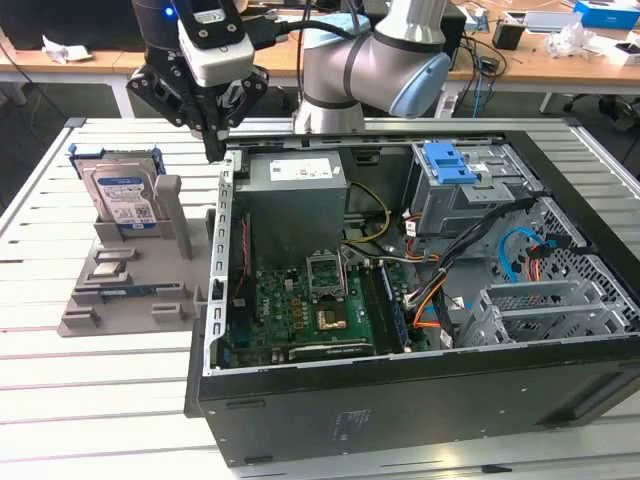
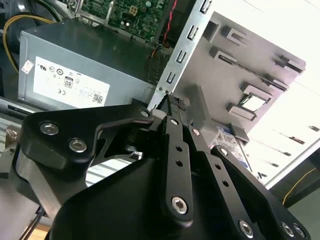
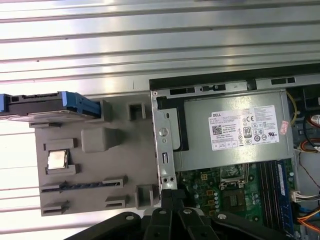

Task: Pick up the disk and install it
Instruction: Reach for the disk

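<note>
your hand (image 1: 213, 152) hangs over the far left corner of the open computer case (image 1: 400, 385), just beside the grey power supply (image 1: 295, 195). its fingers are pressed together with nothing between them. the disk (image 1: 124, 196) stands upright on edge at the far end of the grey holder (image 1: 170, 212) on the counter (image 1: 90, 400), at the exterior view's left of the case and apart from your hand.

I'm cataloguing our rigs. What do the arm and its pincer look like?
The arm is silver-grey tubing with pale blue joint caps. A white-grey wrist module sits above the pincer, which is matte black, with angular linkages and silver bolt heads.
</note>
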`<action>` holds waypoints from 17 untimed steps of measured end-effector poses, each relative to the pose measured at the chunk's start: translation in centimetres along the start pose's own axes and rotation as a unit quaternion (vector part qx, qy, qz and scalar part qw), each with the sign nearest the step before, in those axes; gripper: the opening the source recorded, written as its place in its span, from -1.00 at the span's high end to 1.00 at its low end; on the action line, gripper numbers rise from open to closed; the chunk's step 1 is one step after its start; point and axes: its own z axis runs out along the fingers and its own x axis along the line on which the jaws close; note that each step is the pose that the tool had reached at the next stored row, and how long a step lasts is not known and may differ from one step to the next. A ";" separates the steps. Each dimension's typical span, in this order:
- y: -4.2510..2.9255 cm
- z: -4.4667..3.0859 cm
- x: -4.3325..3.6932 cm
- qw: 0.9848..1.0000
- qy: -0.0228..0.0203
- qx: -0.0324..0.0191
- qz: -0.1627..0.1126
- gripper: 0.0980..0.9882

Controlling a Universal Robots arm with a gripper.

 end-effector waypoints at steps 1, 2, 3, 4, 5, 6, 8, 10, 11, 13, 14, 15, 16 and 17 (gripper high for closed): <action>-0.02 -0.01 0.23 1.000 0.000 0.000 0.000 0.98; -0.05 -0.02 0.67 1.000 0.000 0.000 0.000 0.98; -0.07 -0.03 0.96 1.000 0.000 0.000 0.000 0.98; -0.10 -0.04 1.26 1.000 0.000 0.000 0.000 0.98; -0.11 -0.04 1.47 1.000 0.000 0.000 0.000 0.98; -0.12 -0.05 1.66 1.000 0.000 0.000 0.000 0.98; -0.15 -0.06 2.06 1.000 0.000 0.000 0.000 0.98; -0.20 -0.08 2.63 1.000 0.000 0.000 0.000 0.98; -0.21 -0.08 2.82 1.000 0.000 0.000 0.000 0.98; -0.27 -0.10 3.63 1.000 0.000 0.000 0.000 0.98; -0.29 -0.10 3.86 1.000 0.000 0.000 0.000 0.98; -0.30 -0.11 4.07 1.000 0.000 0.000 0.000 0.98; -0.32 -0.12 4.31 1.000 0.000 0.000 0.000 0.98; -0.34 -0.13 4.49 1.000 0.000 0.000 0.000 0.98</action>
